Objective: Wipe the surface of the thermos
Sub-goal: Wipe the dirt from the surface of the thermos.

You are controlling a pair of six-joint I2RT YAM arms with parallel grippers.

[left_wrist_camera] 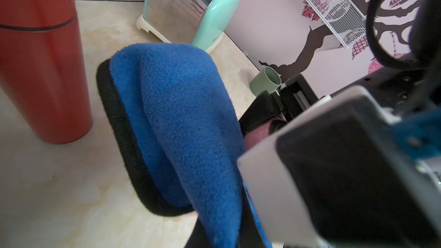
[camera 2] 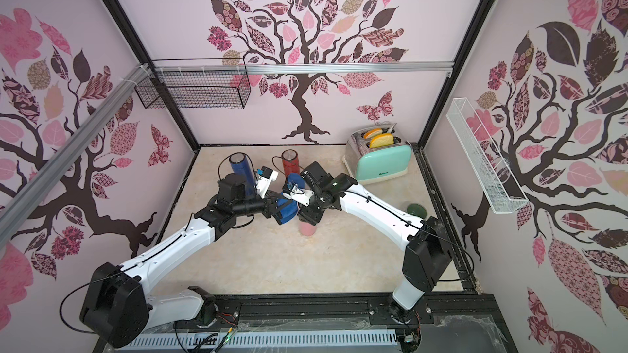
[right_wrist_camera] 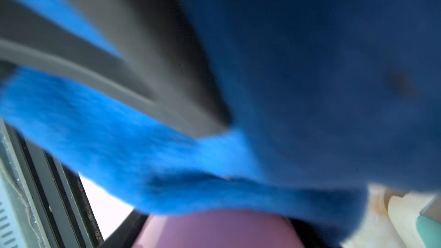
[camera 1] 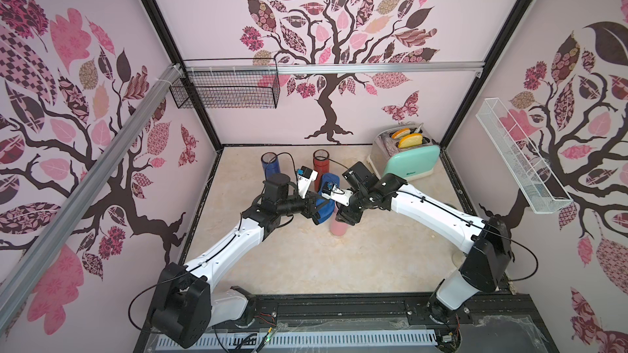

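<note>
A pink thermos (camera 1: 338, 228) (camera 2: 307, 229) stands upright mid-table. My right gripper (camera 1: 346, 218) (camera 2: 311, 217) comes down over its top and is shut on it. In the right wrist view the pink thermos (right_wrist_camera: 214, 230) sits between dark fingers. A blue fleece cloth (camera 1: 324, 211) (camera 2: 289, 212) with a black edge is pinched in my left gripper (camera 1: 314, 208) (camera 2: 277, 209). It lies against the thermos's upper left side. In the left wrist view the cloth (left_wrist_camera: 176, 115) hides the jaws, and only a sliver of the thermos (left_wrist_camera: 255, 137) shows. The cloth (right_wrist_camera: 310, 67) fills most of the right wrist view.
A blue thermos (camera 1: 270, 166) (camera 2: 239, 166) and a red thermos (camera 1: 321, 164) (left_wrist_camera: 40, 67) stand behind the arms. A mint toaster (camera 1: 406, 157) (left_wrist_camera: 191, 8) with bread sits at the back right. A green cup (camera 2: 416, 210) (left_wrist_camera: 265, 82) is beside the right arm. Wire baskets hang on the walls.
</note>
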